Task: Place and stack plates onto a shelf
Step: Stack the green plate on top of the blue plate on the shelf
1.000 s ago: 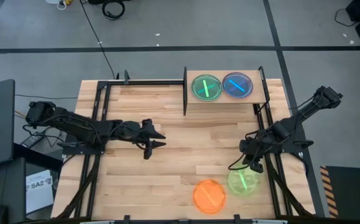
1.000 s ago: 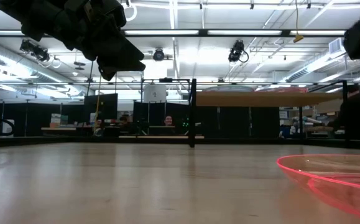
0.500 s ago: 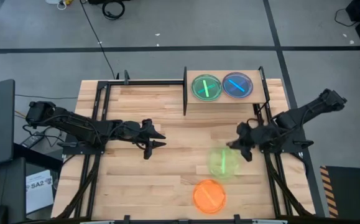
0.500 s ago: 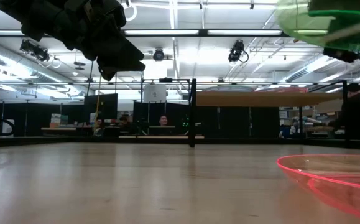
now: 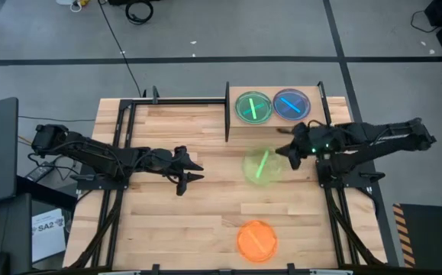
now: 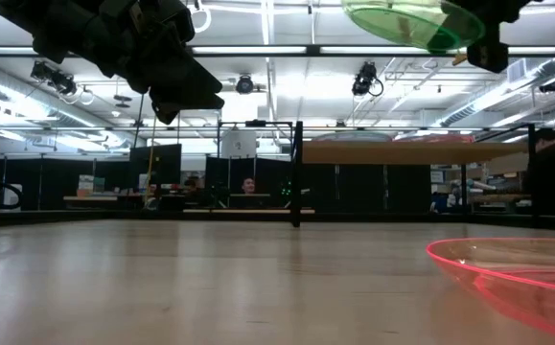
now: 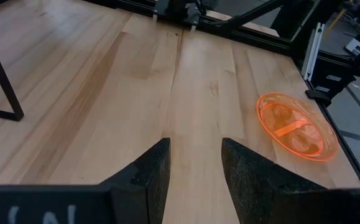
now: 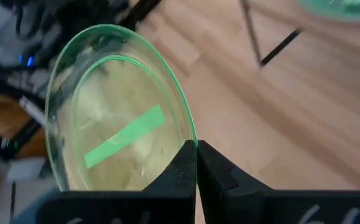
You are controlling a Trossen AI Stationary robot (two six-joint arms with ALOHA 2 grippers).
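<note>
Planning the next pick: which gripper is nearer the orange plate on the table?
Left. The right gripper, shut on a green plate, is up by the shelf, beyond the orange plate. The left gripper hangs open, a little nearer the orange plate.

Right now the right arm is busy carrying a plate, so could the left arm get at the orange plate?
Probably yes: the left hand hangs open and empty over bare tabletop, and nothing stands between it and the orange plate near the front edge.
</note>
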